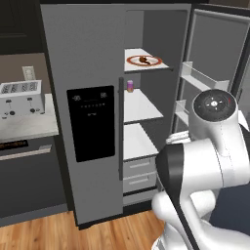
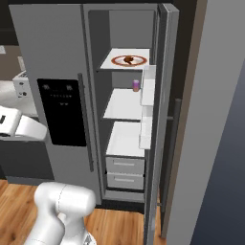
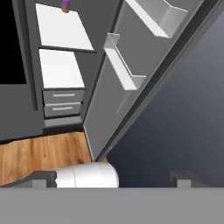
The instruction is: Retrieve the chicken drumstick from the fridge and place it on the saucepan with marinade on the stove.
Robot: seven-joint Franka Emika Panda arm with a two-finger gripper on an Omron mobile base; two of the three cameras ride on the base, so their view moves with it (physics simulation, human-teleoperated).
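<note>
Three white shelves stacked inside a tall grey steel side-by-side fridge, right door swung wide open, left door with black dispenser panel shut. Small dark reddish-brown chicken drumstick lying at the centre of a white red-rimmed plate, set toward the front edge of the top shelf. Small pink-purple can upright at the back of the middle shelf, right of centre. Two grey drawers below the bottom shelf. White door bins along the inside of the open door. Robot gripper low, well apart from the shelves and the drumstick, pointed toward the foot of the open door above wooden floor; dark fingertips spread wide apart, nothing between them. White toaster on a pale counter left of the fridge.
</note>
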